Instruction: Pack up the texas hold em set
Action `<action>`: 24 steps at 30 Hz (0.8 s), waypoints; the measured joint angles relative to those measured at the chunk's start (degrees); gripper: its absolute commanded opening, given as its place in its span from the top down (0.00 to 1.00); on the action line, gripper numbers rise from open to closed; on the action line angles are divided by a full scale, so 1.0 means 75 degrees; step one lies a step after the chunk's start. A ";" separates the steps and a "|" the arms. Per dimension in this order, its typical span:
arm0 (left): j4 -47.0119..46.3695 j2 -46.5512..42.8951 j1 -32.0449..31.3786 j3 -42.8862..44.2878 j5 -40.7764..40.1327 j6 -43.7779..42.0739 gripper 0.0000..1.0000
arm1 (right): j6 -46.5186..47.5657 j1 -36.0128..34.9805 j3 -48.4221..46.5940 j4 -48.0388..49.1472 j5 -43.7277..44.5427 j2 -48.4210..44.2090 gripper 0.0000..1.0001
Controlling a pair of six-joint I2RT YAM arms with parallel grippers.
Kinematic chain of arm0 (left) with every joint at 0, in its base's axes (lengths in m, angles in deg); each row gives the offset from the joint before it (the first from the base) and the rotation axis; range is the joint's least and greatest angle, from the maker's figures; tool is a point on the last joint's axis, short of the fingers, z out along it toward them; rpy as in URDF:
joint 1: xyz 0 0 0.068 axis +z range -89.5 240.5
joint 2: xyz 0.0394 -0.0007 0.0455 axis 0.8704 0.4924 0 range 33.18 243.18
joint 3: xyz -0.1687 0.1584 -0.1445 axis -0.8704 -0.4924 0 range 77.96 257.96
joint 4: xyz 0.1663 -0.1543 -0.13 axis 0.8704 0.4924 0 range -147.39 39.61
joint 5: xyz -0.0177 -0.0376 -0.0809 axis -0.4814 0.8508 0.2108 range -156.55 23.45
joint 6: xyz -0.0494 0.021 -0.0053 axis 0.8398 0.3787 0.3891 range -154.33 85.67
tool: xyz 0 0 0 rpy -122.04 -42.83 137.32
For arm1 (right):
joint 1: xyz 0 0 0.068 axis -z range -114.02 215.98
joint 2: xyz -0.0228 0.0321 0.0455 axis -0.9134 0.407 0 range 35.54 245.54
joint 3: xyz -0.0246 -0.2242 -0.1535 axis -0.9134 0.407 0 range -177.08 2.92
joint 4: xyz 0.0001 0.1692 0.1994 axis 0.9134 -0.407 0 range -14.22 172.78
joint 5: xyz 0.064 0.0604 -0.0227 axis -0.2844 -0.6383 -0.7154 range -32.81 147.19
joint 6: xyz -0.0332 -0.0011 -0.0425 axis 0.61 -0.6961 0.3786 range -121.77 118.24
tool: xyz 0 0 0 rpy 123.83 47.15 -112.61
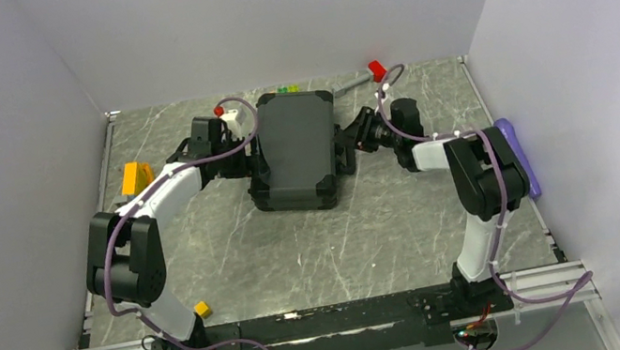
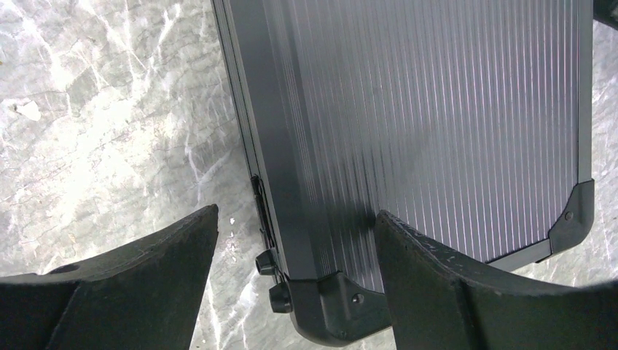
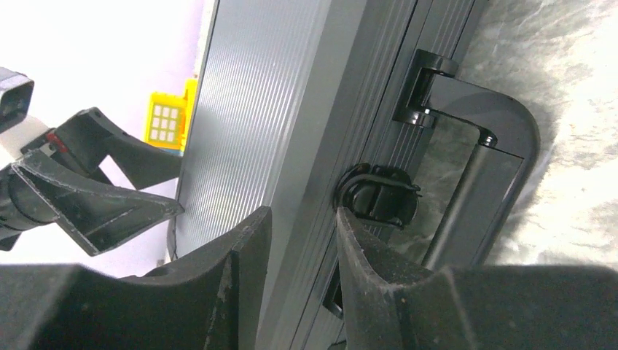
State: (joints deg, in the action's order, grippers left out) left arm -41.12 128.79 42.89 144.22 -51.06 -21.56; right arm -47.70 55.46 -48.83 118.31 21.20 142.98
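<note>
The texas hold em set shows only as its black ribbed briefcase point(image 1: 292, 149), lying shut and flat in the middle of the table. My left gripper point(image 1: 244, 134) is at the case's near left corner. In the left wrist view that gripper point(image 2: 297, 213) is open, one finger over the lid point(image 2: 437, 109), the other over bare table. My right gripper point(image 1: 350, 142) is at the case's right side. In the right wrist view its jaws point(image 3: 302, 211) stand apart astride the lid's rim, beside a latch point(image 3: 379, 193) and the handle point(image 3: 474, 182). Chips, cards and markers are hidden.
An orange-yellow block point(image 1: 135, 177) lies left of the case, and a small yellow cube point(image 1: 202, 309) sits near the left arm's base. A purple cylinder point(image 1: 517, 155) lies along the right wall. A red-tipped tool point(image 1: 377, 69) and small green pieces point(image 1: 287, 89) sit at the back.
</note>
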 measured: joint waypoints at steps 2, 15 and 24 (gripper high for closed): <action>-0.0009 0.0000 -0.0012 0.0000 -0.0047 -0.0003 0.18 | 0.0239 -0.0012 0.0000 -0.0391 0.0213 -0.0286 0.61; -0.0012 -0.0090 -0.0157 0.0000 -0.0437 -0.0181 0.18 | 0.1364 -0.0009 -0.0134 -0.1920 0.1335 -0.0530 0.87; -0.0009 -0.0090 -0.0233 0.0017 -0.0507 -0.0213 0.18 | 0.1792 -0.0271 -0.0740 -0.2474 0.1597 -0.0184 0.88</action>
State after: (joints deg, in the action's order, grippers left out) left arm -41.18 128.12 41.15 144.35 -54.86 -23.15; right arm -34.26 53.43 -54.38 99.76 33.18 141.60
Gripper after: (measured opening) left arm 0.818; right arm 0.128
